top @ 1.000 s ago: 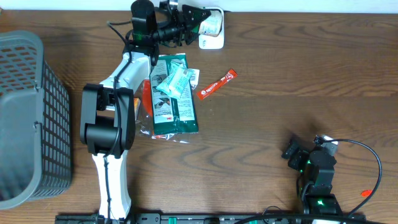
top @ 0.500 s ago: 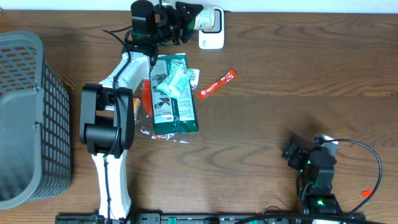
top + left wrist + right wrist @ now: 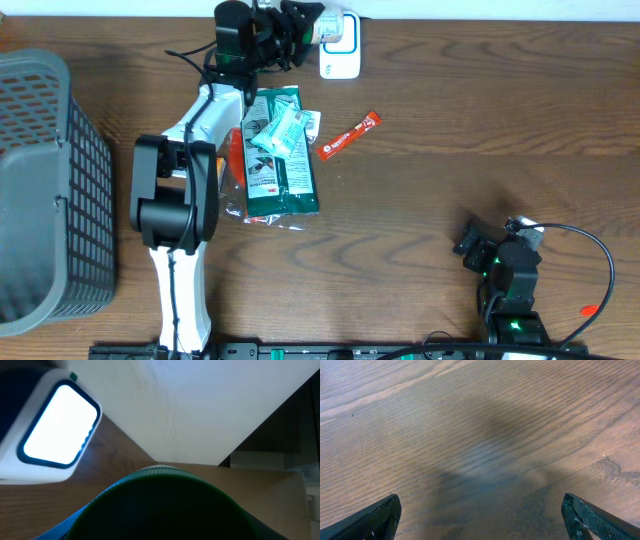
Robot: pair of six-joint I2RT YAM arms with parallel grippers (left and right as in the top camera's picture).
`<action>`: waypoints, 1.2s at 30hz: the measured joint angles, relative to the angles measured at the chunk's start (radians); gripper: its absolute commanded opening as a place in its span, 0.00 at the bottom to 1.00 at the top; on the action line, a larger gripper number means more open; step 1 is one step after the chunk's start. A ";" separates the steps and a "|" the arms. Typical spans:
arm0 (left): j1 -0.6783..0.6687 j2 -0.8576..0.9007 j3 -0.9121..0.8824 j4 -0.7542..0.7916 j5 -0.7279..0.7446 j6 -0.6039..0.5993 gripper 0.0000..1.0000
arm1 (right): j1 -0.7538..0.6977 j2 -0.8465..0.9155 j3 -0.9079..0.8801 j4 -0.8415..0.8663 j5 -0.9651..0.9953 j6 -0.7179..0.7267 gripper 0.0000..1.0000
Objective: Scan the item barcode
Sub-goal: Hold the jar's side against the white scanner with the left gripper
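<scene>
At the table's back edge my left gripper (image 3: pixel 298 22) is shut on the item (image 3: pixel 328 28), a white and green bottle, held just above the white scanner (image 3: pixel 340 58). The left wrist view is filled at the bottom by the item's dark green rounded body (image 3: pixel 165 507), which hides my fingers. The scanner (image 3: pixel 50 430) lies to its upper left, its window lit bright white. No barcode shows in any view. My right gripper (image 3: pixel 482 246) rests near the front right, open, with only bare wood between its fingertips (image 3: pixel 480 520).
A heap of green and white packets (image 3: pixel 280 150) lies beside the left arm, with a red sachet (image 3: pixel 350 133) to its right. A grey mesh basket (image 3: pixel 45 180) stands at the left edge. A white wall (image 3: pixel 210 405) rises behind the scanner.
My left gripper has carried the item a little back over the scanner, turning it. The right arm has not moved.
</scene>
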 measured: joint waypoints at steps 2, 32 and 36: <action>-0.011 0.000 0.000 0.000 -0.003 -0.001 0.21 | 0.000 0.000 0.000 0.000 0.000 0.000 0.99; -0.069 0.143 0.000 0.139 -0.074 -0.149 0.19 | 0.000 0.000 0.000 0.003 0.000 0.000 0.99; -0.069 0.143 0.000 0.139 -0.092 -0.191 0.19 | 0.000 0.000 0.000 0.003 0.000 0.000 0.99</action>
